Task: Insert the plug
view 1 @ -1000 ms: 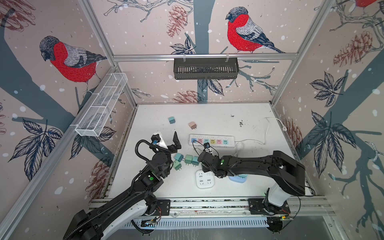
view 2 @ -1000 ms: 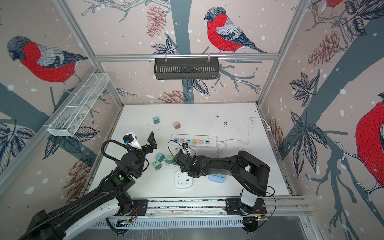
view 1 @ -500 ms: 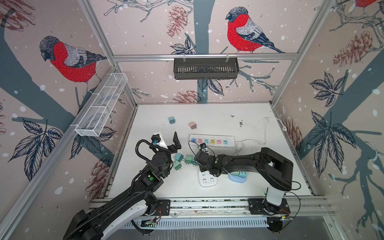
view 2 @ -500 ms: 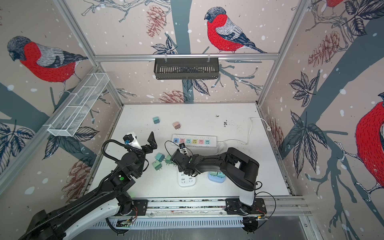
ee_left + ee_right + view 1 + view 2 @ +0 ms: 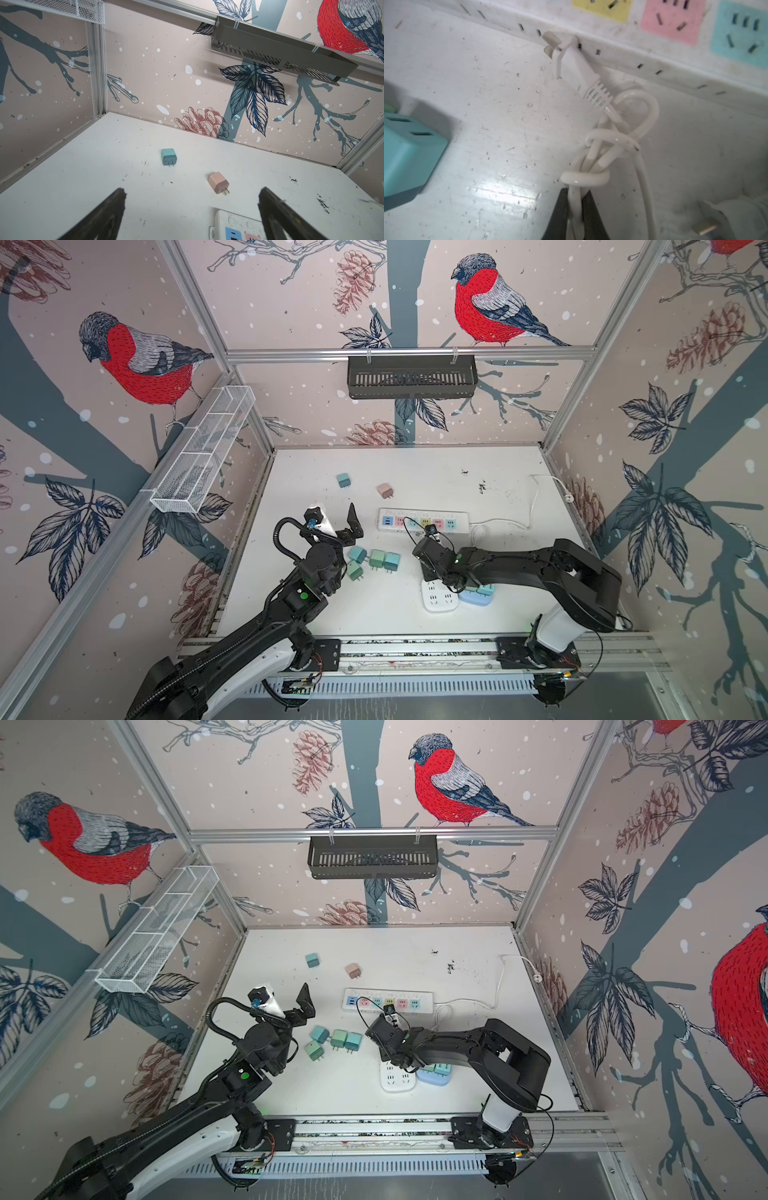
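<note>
The plug is white, on a knotted white cord. It leans against the side of the long power strip, its prongs pointing away below the yellow socket. My right gripper is shut on the cord just below the knot, not on the plug body. In both top views the right wrist hides those fingers, just in front of the strip. My left gripper hangs open and empty above the table, left of the strip.
A teal adapter and a pink one lie behind the strip. Several green and teal adapters sit between the arms. A white square socket block and a blue block lie under the right arm. A second plug rests nearby.
My right gripper has closed on the white cord and its wrist has shifted slightly right. The left arm has not moved.
</note>
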Tool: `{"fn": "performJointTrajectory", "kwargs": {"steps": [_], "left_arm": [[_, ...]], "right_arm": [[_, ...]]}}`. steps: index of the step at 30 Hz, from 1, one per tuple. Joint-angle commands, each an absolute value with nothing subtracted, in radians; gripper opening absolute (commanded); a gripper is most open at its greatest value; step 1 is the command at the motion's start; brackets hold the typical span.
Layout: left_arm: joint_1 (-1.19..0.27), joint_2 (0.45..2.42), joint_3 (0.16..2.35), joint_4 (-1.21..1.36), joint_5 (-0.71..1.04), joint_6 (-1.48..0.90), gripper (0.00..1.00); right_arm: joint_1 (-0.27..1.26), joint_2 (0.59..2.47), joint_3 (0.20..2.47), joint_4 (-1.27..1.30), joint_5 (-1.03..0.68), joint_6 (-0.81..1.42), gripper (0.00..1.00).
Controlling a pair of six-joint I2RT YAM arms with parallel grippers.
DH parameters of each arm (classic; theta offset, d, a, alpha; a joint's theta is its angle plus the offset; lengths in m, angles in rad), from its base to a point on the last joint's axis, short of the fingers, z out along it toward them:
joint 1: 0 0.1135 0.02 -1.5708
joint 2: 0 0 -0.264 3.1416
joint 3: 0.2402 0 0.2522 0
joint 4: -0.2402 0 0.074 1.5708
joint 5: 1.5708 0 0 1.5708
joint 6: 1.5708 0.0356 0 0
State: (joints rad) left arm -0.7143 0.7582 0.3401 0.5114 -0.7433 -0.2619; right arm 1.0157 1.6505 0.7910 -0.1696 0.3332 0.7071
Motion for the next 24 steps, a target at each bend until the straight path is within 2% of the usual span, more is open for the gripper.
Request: {"fn": "performJointTrajectory", "kwargs": {"steps": [1, 16, 24], "left_arm": [[-0.712, 0.757, 0.352, 0.518, -0.758, -0.278, 0.99], [-0.712, 0.752, 0.352, 0.515, -0.756, -0.283, 0.99], [-0.711, 0.743, 0.349, 0.513, -0.758, -0.292, 0.99]], "right_arm": [[1.014, 1.672, 0.799, -0.134, 0.317, 0.707, 0.09], [1.062, 1.664, 0.816, -0.086, 0.349, 0.775, 0.10], [1.085, 1.551, 0.805, -0.156, 0.437, 0.784, 0.37]]}}
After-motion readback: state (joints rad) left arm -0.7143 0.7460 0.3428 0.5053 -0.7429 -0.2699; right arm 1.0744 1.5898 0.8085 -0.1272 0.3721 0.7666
